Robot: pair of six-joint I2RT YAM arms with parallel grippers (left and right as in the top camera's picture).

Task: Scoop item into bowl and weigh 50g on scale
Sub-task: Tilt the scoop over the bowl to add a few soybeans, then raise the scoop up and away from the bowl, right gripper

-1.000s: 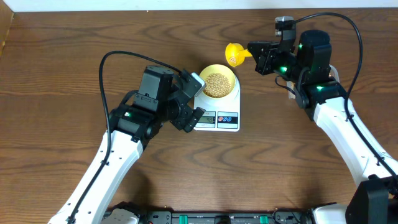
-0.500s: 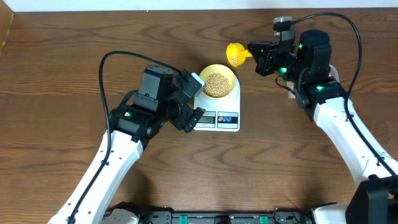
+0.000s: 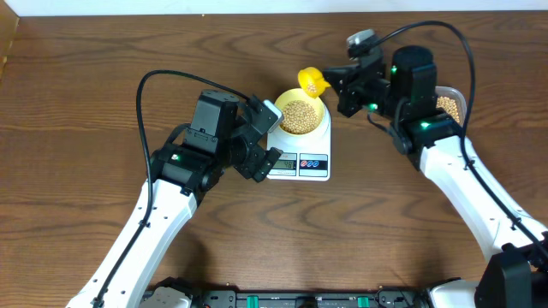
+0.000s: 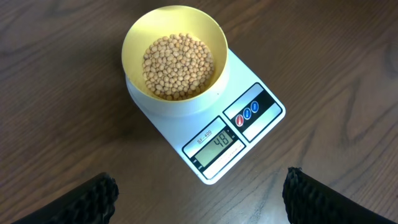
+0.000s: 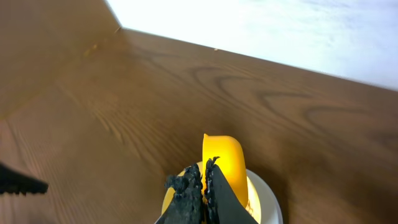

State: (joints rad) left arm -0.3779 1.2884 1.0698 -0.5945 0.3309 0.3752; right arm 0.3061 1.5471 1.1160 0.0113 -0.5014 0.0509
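The pale-yellow bowl (image 3: 300, 113) sits on the white scale (image 3: 318, 164), filled with tan beans (image 3: 298, 115). In the left wrist view the bowl (image 4: 137, 37) and its beans (image 4: 178, 62) are plain to see, and the scale (image 4: 261, 115) has its display lit. My left gripper (image 3: 265, 141) hangs open just left of the scale; its fingertips (image 4: 102, 190) are spread wide with nothing between them. My right gripper (image 3: 336, 84) is shut on the handle of a yellow scoop (image 3: 312, 81). The scoop (image 5: 225, 163) is held on edge over the bowl's far rim.
A clear tub of beans (image 3: 449, 106) shows at the right, mostly hidden behind the right arm. The brown wooden table (image 3: 86, 103) stretches to a pale wall along its far edge. The left arm's cable (image 3: 158, 77) loops above the table.
My right gripper has carried the scoop leftward, from beside the bowl to over its far rim, and turned it more on edge. The left arm has not moved.
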